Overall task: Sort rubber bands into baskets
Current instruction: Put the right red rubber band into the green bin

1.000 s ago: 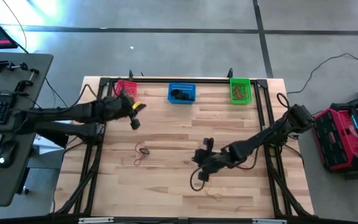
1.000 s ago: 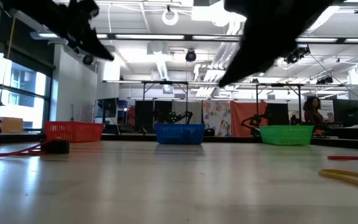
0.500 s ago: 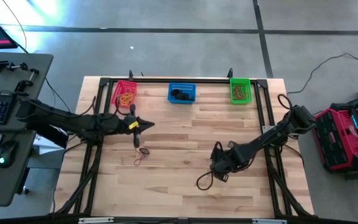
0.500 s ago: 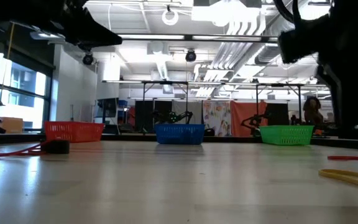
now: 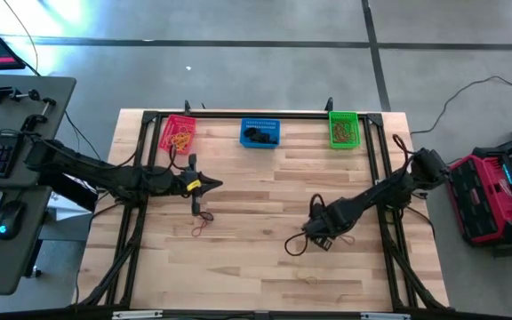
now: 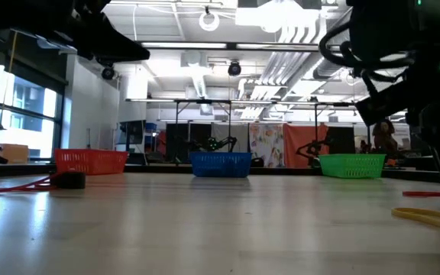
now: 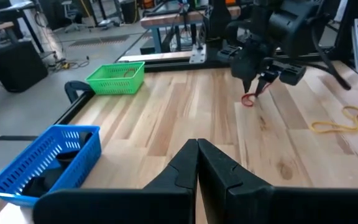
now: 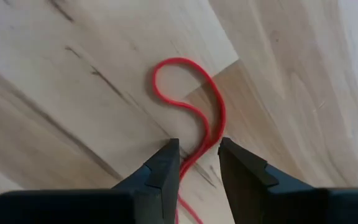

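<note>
**Right arm is down on a red band, left arm has swung off the baskets**

The right gripper (image 8: 196, 163) is spread a bit, fingers straddling a red rubber band (image 8: 211, 112) lying flat on the wooden table (image 5: 256, 178), not pinched yet. A second ago it sat further toward the table's middle; since then it has shifted right and dropped low, so I'd say it's lining up a pick.

The left gripper (image 7: 197, 163) is pressed together with nothing in it. It was up by the red-pink basket (image 5: 179, 133) a second ago and now hangs over another red band (image 5: 202, 220), probably next in line.

From overhead the right-side band is hidden under the arm; the wrist views and the low view show it. The left wrist view also catches a yellow band (image 7: 336, 122) near the right gripper. The blue basket (image 5: 260, 132) holds black items and the green basket (image 5: 344, 128) already holds bands.
</note>
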You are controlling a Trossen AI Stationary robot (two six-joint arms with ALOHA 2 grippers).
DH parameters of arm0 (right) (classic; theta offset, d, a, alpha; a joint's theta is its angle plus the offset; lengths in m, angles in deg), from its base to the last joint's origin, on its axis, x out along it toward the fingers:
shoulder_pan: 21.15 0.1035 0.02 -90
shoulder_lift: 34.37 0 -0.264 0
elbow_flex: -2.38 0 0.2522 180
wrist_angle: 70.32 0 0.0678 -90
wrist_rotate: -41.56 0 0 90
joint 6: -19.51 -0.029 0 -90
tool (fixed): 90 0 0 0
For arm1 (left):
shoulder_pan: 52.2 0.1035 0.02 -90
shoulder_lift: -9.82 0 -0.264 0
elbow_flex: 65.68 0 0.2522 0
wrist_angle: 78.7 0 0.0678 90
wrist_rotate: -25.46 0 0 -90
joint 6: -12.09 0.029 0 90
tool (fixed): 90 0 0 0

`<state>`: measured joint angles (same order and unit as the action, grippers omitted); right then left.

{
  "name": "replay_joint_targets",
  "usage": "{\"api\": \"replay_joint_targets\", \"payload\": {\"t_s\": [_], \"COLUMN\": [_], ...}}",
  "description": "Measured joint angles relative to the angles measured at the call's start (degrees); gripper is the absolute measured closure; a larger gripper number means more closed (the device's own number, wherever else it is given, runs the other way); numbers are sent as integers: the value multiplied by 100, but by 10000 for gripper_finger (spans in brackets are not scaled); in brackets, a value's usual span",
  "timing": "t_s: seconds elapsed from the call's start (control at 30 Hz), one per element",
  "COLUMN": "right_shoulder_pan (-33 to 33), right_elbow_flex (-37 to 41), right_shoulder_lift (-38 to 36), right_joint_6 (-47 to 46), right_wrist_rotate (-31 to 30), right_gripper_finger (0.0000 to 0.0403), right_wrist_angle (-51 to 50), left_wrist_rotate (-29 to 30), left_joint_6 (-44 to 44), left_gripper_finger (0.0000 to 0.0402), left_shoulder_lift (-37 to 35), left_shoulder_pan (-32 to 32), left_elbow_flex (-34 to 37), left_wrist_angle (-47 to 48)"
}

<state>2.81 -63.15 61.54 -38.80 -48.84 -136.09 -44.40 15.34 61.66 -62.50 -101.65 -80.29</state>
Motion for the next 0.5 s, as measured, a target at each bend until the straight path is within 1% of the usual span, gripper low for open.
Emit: {"api": "replay_joint_targets", "payload": {"t_s": [0.27, 0.33, 0.4, 0.5], "right_shoulder_pan": [-36, -36, -36, -32], "right_elbow_flex": [151, 152, 155, 164], "right_shoulder_lift": [-22, -22, -22, -17], "right_joint_6": [-31, 19, 128, 294], "right_wrist_rotate": [44, 44, 48, 33], "right_gripper_finger": [300, 306, 320, 360], "right_wrist_angle": [153, 171, 235, 375], "left_wrist_rotate": [0, 0, 2, 0], "left_joint_6": [0, 14, 35, 19], "left_gripper_finger": [401, 401, 401, 401], "left_shoulder_lift": [0, 0, 0, 0], "left_shoulder_pan": [0, 0, 0, 1], "left_elbow_flex": [0, 0, 0, 0], "left_wrist_angle": [7, 6, 4, 4]}}
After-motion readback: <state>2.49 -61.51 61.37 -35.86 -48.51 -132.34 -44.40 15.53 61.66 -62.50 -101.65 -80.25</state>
